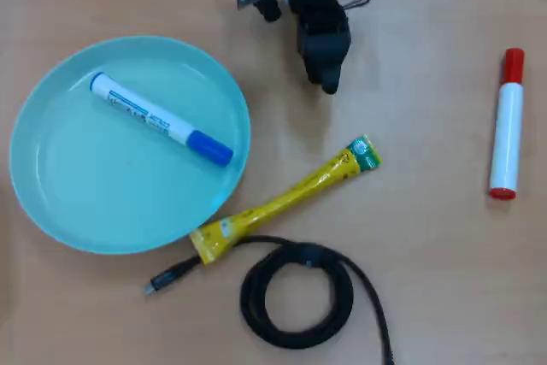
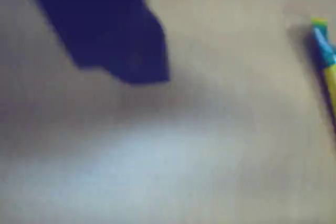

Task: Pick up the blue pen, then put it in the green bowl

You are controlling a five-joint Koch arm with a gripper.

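The blue pen (image 1: 160, 119), a white marker with a blue cap, lies slantwise inside the green bowl (image 1: 51, 203) at the left of the overhead view. My gripper (image 1: 327, 81) hangs at the top centre, well right of the bowl and above bare table, holding nothing. Its black jaws overlap from above, so only one tip shows. In the blurred wrist view a single dark jaw reaches in from the top left above plain table.
A yellow tube with a green end (image 1: 286, 198) (image 2: 326, 64) lies diagonally from the bowl's lower right edge, nearer the bottom of the overhead view than the gripper. A red-capped white marker (image 1: 507, 126) lies at the right. A coiled black cable (image 1: 297, 295) sits at the bottom centre.
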